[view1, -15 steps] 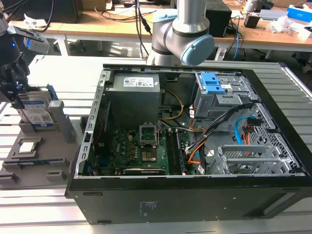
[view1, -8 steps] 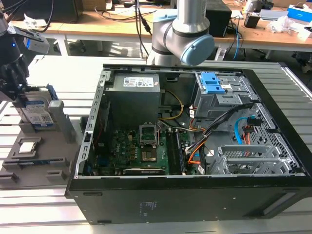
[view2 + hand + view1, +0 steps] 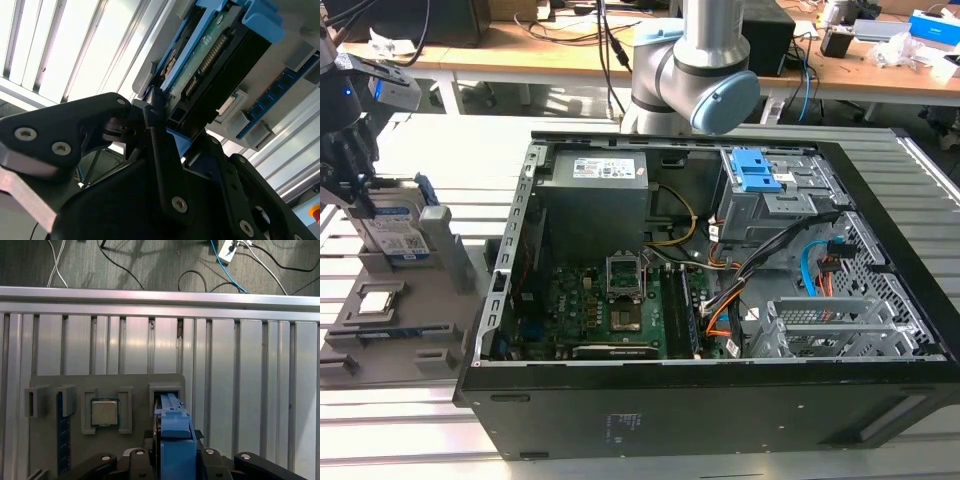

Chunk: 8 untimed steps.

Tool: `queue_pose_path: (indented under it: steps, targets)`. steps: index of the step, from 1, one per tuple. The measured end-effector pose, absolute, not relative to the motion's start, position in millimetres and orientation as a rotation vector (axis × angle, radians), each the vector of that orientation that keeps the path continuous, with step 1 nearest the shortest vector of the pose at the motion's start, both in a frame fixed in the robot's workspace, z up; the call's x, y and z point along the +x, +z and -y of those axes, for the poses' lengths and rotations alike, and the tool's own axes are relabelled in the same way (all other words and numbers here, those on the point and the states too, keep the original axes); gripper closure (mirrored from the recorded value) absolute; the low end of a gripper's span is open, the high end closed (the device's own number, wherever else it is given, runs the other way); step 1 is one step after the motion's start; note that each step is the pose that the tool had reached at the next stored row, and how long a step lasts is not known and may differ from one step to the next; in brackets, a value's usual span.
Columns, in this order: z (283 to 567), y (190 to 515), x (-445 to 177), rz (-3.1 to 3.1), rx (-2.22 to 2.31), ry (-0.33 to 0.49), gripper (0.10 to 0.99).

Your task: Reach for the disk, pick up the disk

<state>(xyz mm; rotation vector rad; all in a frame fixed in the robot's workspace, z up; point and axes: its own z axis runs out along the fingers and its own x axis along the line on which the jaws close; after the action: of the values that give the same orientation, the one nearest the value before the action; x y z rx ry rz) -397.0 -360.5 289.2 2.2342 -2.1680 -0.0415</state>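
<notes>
Gripper: the black two-finger gripper hangs at the exterior view's far left, its fingers pressed together on the disk from both sides, one on each broad face.
Disk: the disk stands on edge under the gripper, label facing the camera, with its lower end in the slot of the grey holder tray. In the first wrist view a blue side rail runs down between the fingers into that slot.
Disk underside: in the second wrist view a green circuit board and a row of connector pins lie bare on one face.
Handling: probably dense and heavy for its size, and fully rigid. The metal faces look smooth, so a light pinch could slip. It is likely sensitive to knocks.
Where to hold: the flat metal body near its top edge looks best. The bare board and pins are best kept clear of the pads, and the plastic rails may flex.
Other tray contents: a square processor chip sits in its own pocket beside the disk slot, apart from the disk, and a blue memory module lies further along.
Computer case: the open black tower lies on its side just beside the tray, on the slatted aluminium table.
Arm: the grey arm rises behind the case.
</notes>
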Motion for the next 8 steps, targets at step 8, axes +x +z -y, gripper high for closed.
queue_pose_path:
  steps: [8]
  targets:
    - [360.5,289.1,-397.0,2.168,2.234,-0.041,0.722]
